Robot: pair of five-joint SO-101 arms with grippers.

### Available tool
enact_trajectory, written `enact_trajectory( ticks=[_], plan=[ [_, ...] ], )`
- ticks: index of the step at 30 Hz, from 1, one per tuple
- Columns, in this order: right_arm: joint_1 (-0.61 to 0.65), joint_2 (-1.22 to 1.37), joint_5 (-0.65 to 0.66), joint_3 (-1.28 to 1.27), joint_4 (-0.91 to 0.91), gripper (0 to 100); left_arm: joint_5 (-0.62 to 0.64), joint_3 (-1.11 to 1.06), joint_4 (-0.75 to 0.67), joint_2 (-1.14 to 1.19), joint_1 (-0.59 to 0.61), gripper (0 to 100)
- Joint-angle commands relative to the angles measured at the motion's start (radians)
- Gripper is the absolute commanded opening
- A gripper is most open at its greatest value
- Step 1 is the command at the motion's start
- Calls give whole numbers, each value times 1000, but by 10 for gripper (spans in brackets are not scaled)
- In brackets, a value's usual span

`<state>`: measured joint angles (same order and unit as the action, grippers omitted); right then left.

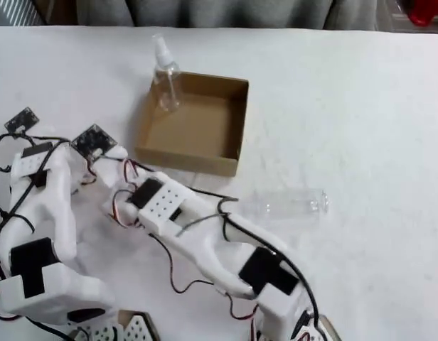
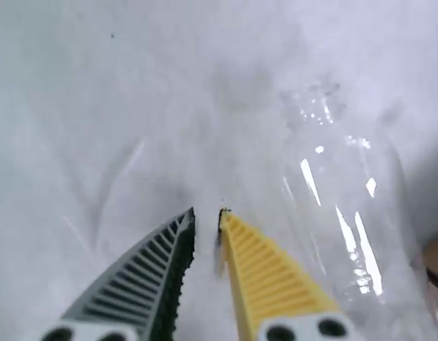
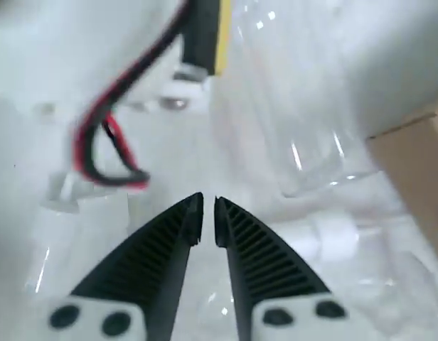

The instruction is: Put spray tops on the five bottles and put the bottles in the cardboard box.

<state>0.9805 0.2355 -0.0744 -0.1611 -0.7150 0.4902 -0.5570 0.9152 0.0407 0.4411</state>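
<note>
High view: the cardboard box (image 1: 190, 160) sits mid-table. A spray bottle (image 1: 166, 78) with its top on stands in the box's far corner. A topless bottle (image 1: 290, 204) lies on the table near the box.

Left wrist view: the left gripper (image 2: 206, 215) has its fingers nearly pressed together, pinching nothing, with an open-necked bottle (image 2: 347, 213) just beside it.

Right wrist view: the right gripper (image 3: 208, 209) has its fingers almost touching and holds nothing. A clear bottle (image 3: 297, 128) lies ahead, beside the box edge (image 3: 418, 160).

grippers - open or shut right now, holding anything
Left gripper: shut, holding nothing; a clear bottle lies beside it.
Right gripper: shut, holding nothing.
</note>
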Motion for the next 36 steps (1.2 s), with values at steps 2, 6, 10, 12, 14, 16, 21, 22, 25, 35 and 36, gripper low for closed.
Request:
enact_trajectory(
  ticks=[2, 6, 10, 12, 14, 16, 21, 22, 25, 35, 36],
  plan=[
    [-47, -140, 2, -43, 7, 15, 11, 23, -23, -7, 27, 72],
    [-68, -239, 3, -124, 48, 15, 8, 21, -18, -12, 27, 72],
    [-113, -282, 3, -212, 168, 15, 8, 21, -17, -12, 42, 72],
    [-125, -260, 3, -262, 282, 15, 8, 11, -23, -12, 54, 72],
    [-128, -223, 3, -298, 395, 15, 8, 5, -25, -13, 54, 72],
    [-131, -186, 3, -311, 473, 15, 8, 3, -25, -13, 54, 72],
    [-147, -128, 3, -311, 564, 15, 8, 8, -25, -13, 54, 72],
    [-147, -122, 3, -311, 568, 15, 8, 9, -25, -13, 54, 72],
    [-143, -111, 3, -313, 570, 15, 8, 9, -25, -13, 54, 72],
    [-179, -64, 3, -304, 584, 15, 9, 9, -25, -13, 53, 72],
    [-179, -50, 3, -301, 601, 15, 9, 9, -25, -13, 53, 72]
  ],
)
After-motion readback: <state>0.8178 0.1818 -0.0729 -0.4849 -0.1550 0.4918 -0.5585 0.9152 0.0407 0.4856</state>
